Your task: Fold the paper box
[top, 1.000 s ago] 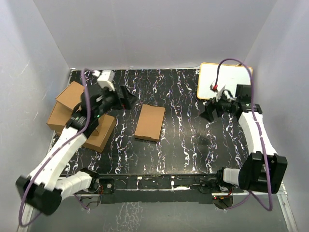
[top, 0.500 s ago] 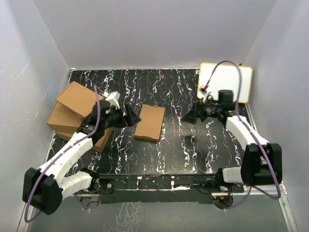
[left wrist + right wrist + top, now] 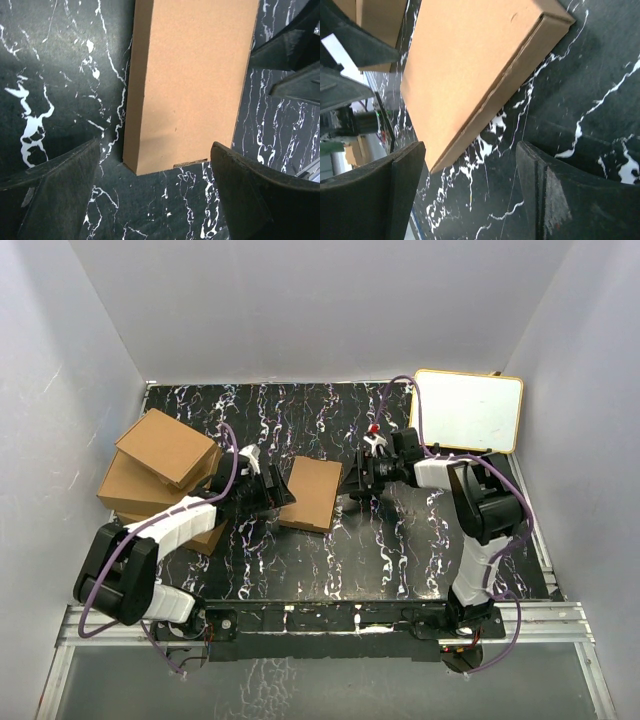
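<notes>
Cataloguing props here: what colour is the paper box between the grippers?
The paper box is plain brown cardboard, unprinted; clearest in the left wrist view.

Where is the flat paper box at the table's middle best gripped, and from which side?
Probably by its long side edges: the paper box lies flat and closed, so its broad top offers no hold. Come in low, left gripper from its left, right gripper from its right; both have open jaws.

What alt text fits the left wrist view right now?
A closed brown box lies flat on the black marbled table, its near end framed by the open left gripper. The right gripper shows at the upper right edge.
</notes>
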You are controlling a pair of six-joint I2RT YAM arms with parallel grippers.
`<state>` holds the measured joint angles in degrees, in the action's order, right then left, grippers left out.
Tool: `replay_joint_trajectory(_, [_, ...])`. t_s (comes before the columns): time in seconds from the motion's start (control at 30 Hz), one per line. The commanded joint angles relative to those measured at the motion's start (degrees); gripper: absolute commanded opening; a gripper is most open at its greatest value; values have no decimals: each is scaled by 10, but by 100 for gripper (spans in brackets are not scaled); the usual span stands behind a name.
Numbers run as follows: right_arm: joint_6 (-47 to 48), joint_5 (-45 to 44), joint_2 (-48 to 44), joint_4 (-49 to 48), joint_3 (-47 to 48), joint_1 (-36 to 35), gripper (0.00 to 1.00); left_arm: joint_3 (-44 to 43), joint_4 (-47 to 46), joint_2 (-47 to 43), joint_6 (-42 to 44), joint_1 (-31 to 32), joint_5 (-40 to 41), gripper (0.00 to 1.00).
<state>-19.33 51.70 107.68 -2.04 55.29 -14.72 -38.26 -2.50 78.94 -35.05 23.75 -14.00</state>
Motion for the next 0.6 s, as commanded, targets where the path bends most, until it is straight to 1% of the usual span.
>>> replay_joint_trajectory(0.0, [-79,24,30,-76,41,-14,74,-11,-51,9,-11,2,-11,89])
replay_joint_trajectory(0.1, [-102,31,59,-77,53,-21,71,-2,-61,14,-18,2,-12,89])
replay_joint_trajectory(0.2, [-121,26,77,-76,55,-23,64,6,-70,17,-25,2,-13,90])
replay_joint_trajectory(0.23, [-123,20,80,-74,55,-23,60,7,-72,18,-27,2,-14,90])
replay_joint_trajectory(0.33, [-120,-6,84,-63,50,-19,41,13,-85,19,-38,2,-19,90])
replay_joint_trajectory(0.37, [-120,-12,84,-62,47,-15,38,14,-89,18,-41,2,-20,90])
replay_joint_trajectory(0.43, [-120,-10,88,-62,44,-6,37,18,-95,19,-50,2,-22,91])
replay_joint_trajectory(0.5, [-121,2,94,-63,43,4,32,22,-106,22,-65,1,-28,93])
replay_joint_trajectory(0.57, [-117,11,99,-63,40,11,31,26,-122,27,-85,0,-36,94])
